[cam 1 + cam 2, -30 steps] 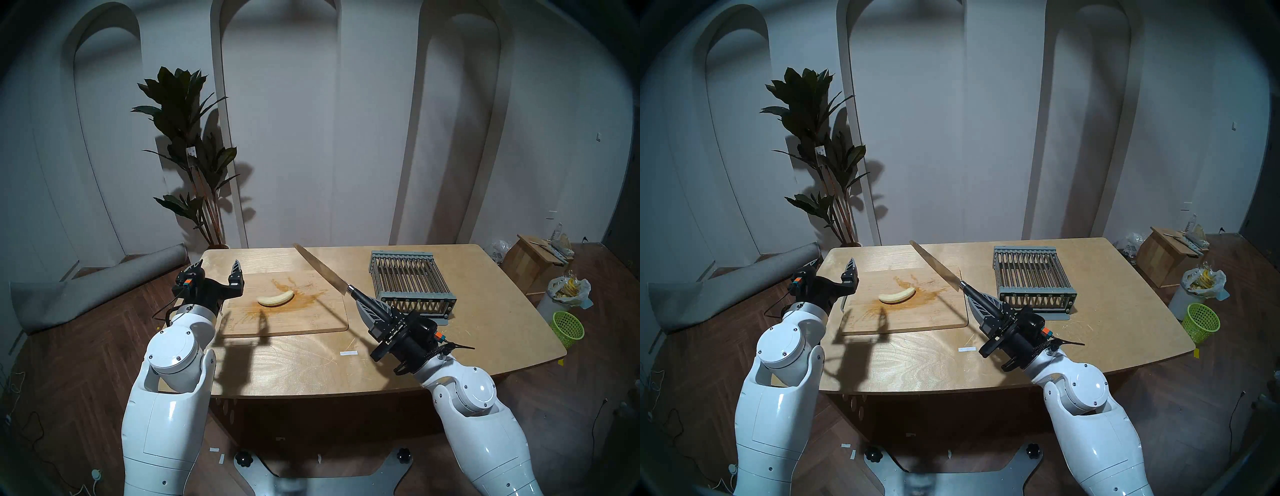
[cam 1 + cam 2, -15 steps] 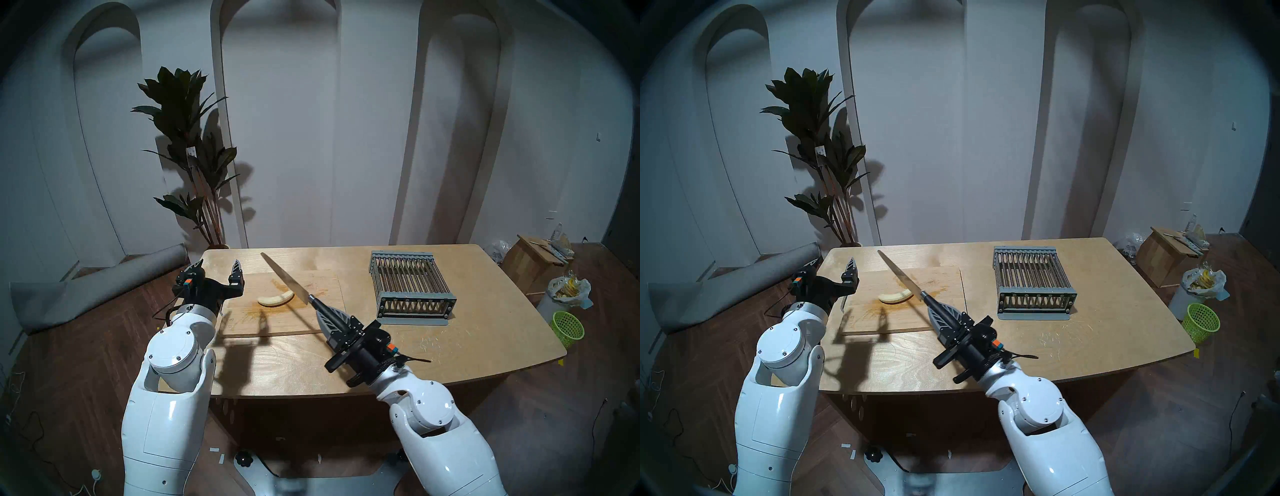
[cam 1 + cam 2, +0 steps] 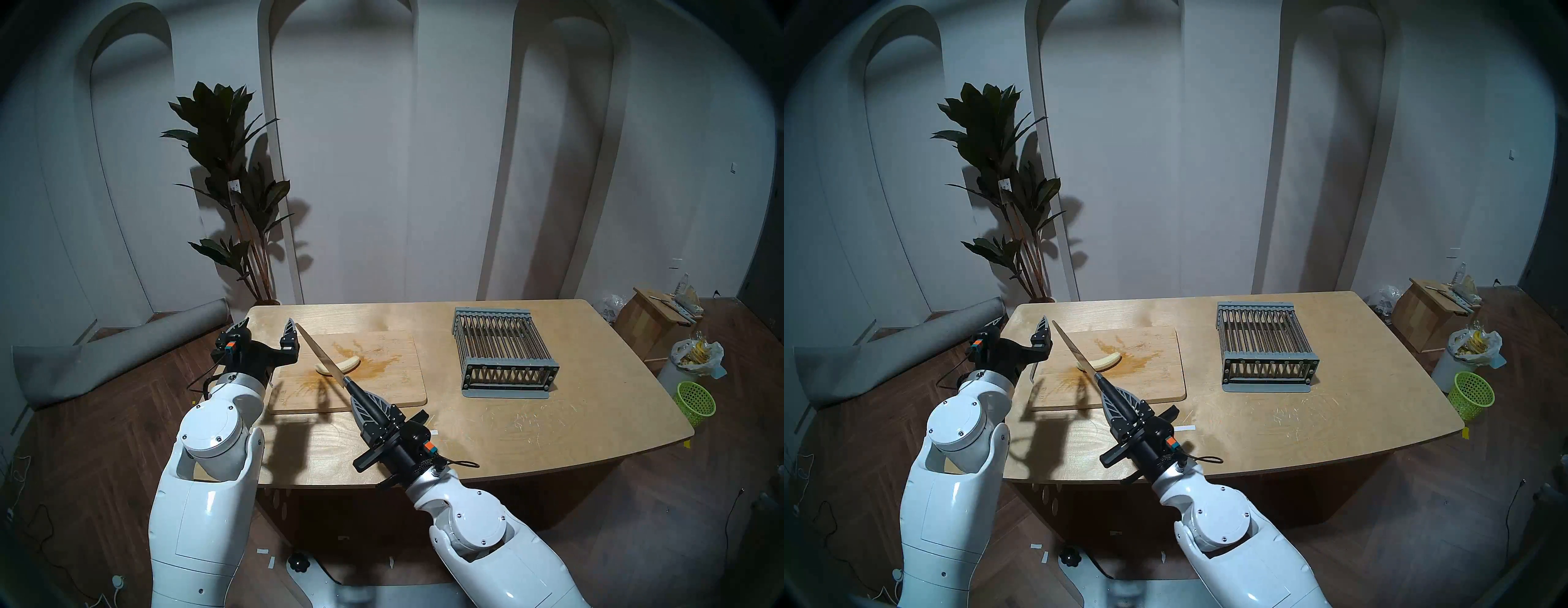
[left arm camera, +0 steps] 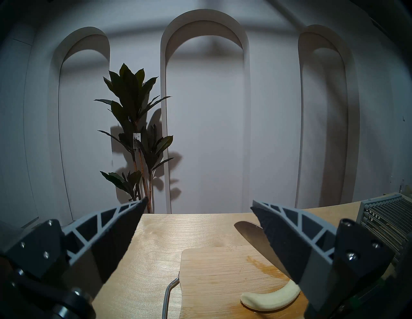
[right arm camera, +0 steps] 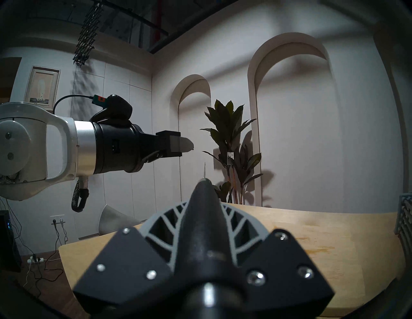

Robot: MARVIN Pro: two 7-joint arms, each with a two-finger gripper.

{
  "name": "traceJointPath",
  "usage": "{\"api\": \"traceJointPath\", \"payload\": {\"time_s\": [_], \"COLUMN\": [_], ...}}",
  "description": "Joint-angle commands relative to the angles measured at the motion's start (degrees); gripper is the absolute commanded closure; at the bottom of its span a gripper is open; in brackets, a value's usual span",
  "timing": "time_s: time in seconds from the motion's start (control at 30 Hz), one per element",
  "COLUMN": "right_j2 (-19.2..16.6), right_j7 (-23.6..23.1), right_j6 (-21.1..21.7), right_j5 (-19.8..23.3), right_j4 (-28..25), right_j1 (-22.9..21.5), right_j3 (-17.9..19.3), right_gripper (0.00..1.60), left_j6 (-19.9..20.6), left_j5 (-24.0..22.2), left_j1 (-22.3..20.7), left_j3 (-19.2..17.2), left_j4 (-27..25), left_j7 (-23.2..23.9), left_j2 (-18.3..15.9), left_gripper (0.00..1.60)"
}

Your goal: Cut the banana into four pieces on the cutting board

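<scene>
A peeled pale banana [image 3: 350, 364] [image 3: 1108, 361] [image 4: 269, 300] lies whole on the stained middle of the cutting board [image 3: 382, 382] [image 3: 1149, 382] [image 4: 211, 267]. My right gripper [image 3: 355, 390] [image 3: 1105, 388] [image 5: 201, 196] is shut on the black handle of a long knife [image 3: 320, 354] [image 3: 1072, 346] [image 4: 252, 234]. The blade slants up and to the left across the banana's left part; whether it touches the banana I cannot tell. My left gripper [image 3: 267, 322] [image 3: 1018, 322] [image 4: 199, 201] hovers open and empty off the board's far left corner, close to the knife tip.
A grey slatted rack [image 3: 505, 352] [image 3: 1267, 344] stands on the wooden table [image 3: 530, 424] to the right of the board. On the floor to the right are a green basket [image 3: 695, 401] and a white bag [image 3: 695, 358]. A potted plant [image 3: 237, 170] stands behind the table's left corner.
My right arm has swung the knife leftward, from beside the rack to across the banana. The left arm and the banana have stayed put.
</scene>
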State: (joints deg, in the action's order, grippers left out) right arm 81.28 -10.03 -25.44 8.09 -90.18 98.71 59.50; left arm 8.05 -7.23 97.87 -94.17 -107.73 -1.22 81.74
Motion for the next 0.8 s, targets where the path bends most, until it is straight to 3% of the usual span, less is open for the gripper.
{"api": "traceJointPath", "payload": {"time_s": [0.0,0.33,0.53,0.6,0.63,0.67,0.7,0.73,0.77], "right_j2": [0.11,-1.24,-1.52,-1.47,-1.55,-1.54,-1.55,-1.55,-1.59], "right_j7": [6.89,15.82,16.71,16.75,16.78,16.78,16.80,16.80,16.88], "right_j6": [-4.78,-6.15,-5.51,-5.44,-5.36,-5.27,-5.24,-5.24,-5.20], "right_j5": [-2.20,-3.71,-3.84,-3.87,-3.89,-3.93,-3.95,-3.95,-4.01], "right_j4": [0.37,1.67,2.60,2.68,2.79,2.91,2.97,2.97,3.03], "right_j1": [-1.47,-2.12,-2.04,-2.02,-2.12,-2.19,-2.25,-2.25,-2.34], "right_j3": [-0.84,-3.76,-3.98,-3.97,-4.06,-4.11,-4.18,-4.18,-4.32], "right_gripper": [1.60,1.60,1.60,1.60,1.60,1.60,1.60,1.60,1.60], "left_j6": [-0.18,0.47,1.39,1.15,1.27,1.59,1.80,1.80,1.96], "left_j5": [0.14,0.42,-0.08,0.37,1.00,1.28,1.62,1.62,2.57], "left_j1": [-0.98,-2.53,-8.85,-7.33,-10.45,-9.78,-10.07,-10.07,-11.01], "left_j3": [0.16,-0.12,-1.87,-2.40,-2.14,-3.20,-3.75,-3.75,-4.34], "left_j4": [-1.13,-0.84,-1.76,-3.54,-2.32,-4.20,-4.47,-4.47,-4.36], "left_j7": [-0.27,-0.29,4.21,4.84,5.79,6.02,6.22,6.22,6.61], "left_j2": [0.16,-0.65,-6.22,-6.64,-8.61,-9.17,-9.58,-9.58,-10.70], "left_gripper": [0.00,0.00,0.00,0.00,0.00,0.16,0.82,0.82,0.93]}}
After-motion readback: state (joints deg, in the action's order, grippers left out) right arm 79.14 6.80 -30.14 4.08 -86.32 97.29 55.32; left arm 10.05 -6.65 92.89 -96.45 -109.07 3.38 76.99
